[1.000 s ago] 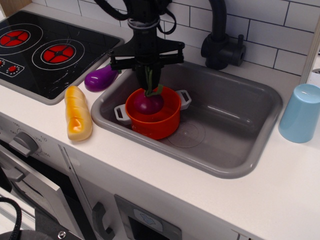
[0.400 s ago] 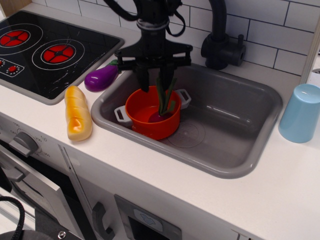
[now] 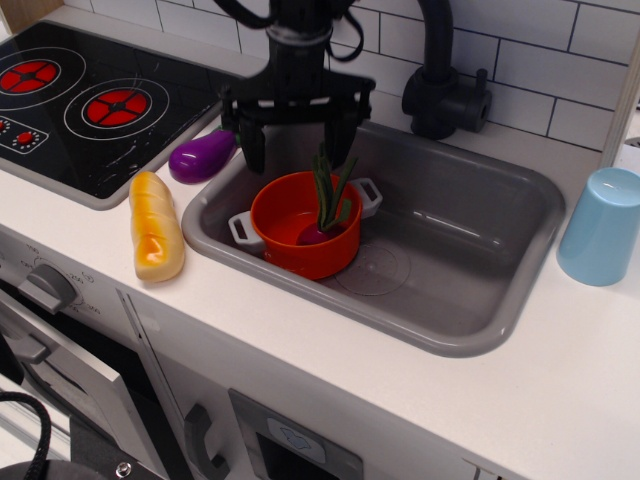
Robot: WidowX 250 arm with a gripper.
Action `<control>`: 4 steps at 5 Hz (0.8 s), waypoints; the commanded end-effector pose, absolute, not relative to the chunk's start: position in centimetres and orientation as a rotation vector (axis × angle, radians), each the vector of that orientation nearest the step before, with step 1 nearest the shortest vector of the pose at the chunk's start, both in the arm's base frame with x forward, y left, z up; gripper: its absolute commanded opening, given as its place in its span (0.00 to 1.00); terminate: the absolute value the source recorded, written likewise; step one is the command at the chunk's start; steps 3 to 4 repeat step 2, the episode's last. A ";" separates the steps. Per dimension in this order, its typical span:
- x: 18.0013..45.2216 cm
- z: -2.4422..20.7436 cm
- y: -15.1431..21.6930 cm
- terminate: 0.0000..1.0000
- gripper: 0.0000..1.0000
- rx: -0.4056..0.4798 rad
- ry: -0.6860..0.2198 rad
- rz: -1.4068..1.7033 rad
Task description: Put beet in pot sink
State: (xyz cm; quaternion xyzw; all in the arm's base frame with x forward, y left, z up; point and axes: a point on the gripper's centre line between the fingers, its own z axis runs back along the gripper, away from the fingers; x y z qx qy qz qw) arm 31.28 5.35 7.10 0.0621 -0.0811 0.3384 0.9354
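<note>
The beet (image 3: pixel 318 232) is seated inside the orange pot (image 3: pixel 303 226), leaves upright. The pot is set in the grey sink (image 3: pixel 470 240), left of the drain mark. The gripper (image 3: pixel 297 140) is held above the pot, jaws spread and empty. No writing is legible.

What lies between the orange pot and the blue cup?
Only bare grey sink floor and rim, then white counter, separate the pot from the cup in this single view.
</note>
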 end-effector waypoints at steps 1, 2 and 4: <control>31.0 10.6 4.7 0.00 1.00 0.114 -0.247 0.655; 31.0 10.6 4.7 1.00 1.00 0.114 -0.247 0.655; 31.0 10.6 4.7 1.00 1.00 0.114 -0.247 0.655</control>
